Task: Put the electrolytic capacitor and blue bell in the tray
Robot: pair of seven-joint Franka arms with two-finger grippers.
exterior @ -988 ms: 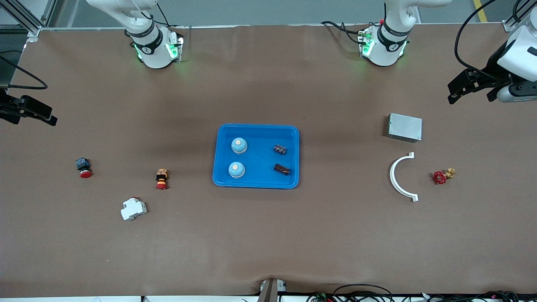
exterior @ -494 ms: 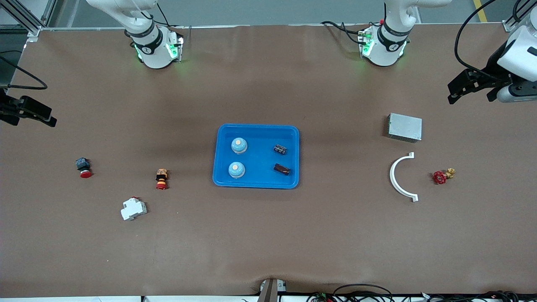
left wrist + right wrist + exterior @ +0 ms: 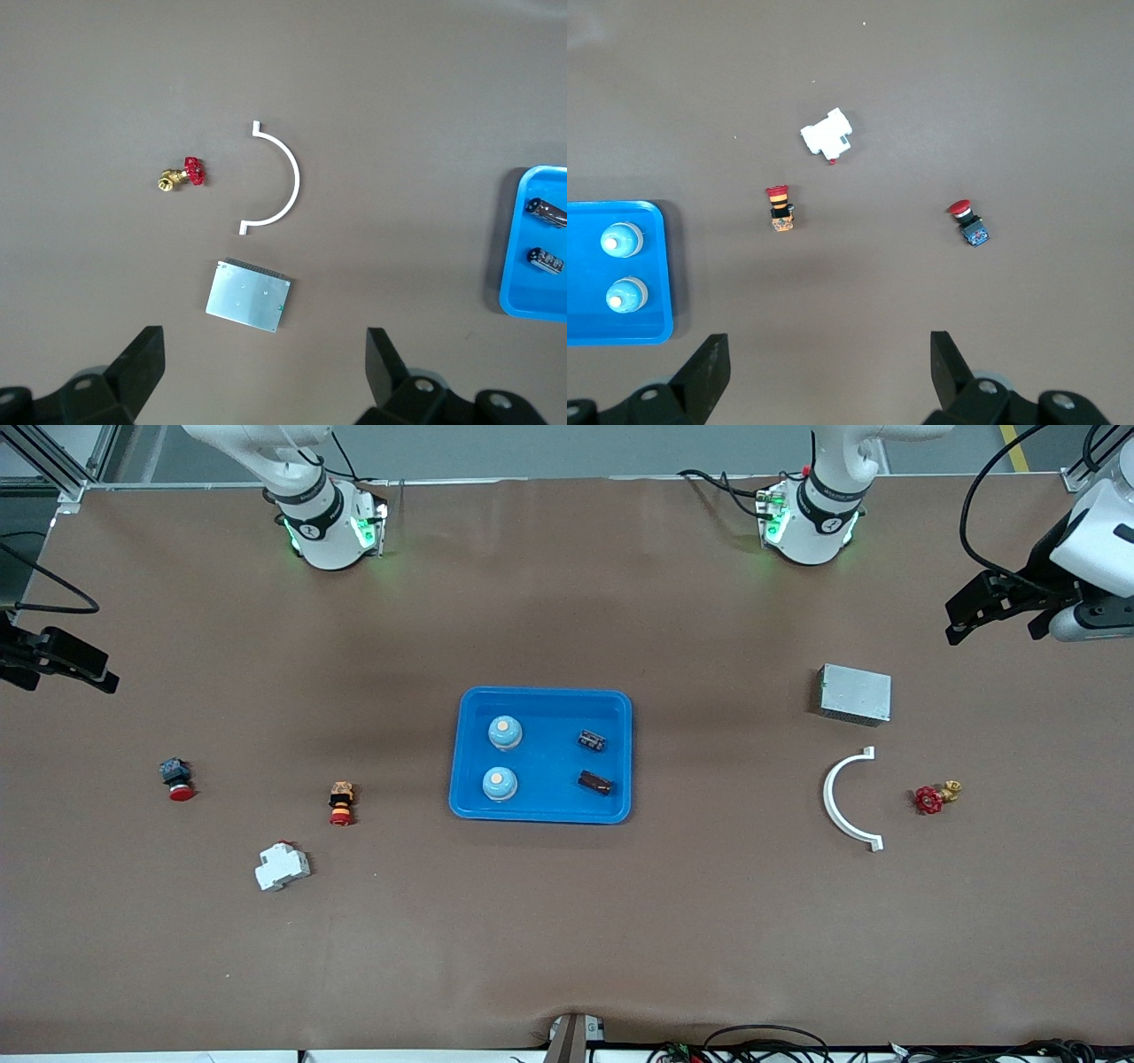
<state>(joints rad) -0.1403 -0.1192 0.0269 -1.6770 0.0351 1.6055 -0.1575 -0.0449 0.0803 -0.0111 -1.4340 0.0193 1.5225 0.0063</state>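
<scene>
The bright-blue tray sits mid-table. In it are two blue bells and two dark electrolytic capacitors. The tray's edge also shows in the left wrist view with both capacitors, and in the right wrist view with both bells. My left gripper is open and empty, up high at the left arm's end of the table. My right gripper is open and empty, up high at the right arm's end.
A grey metal box, a white curved bracket and a red-handled brass valve lie toward the left arm's end. Two red push buttons and a white breaker lie toward the right arm's end.
</scene>
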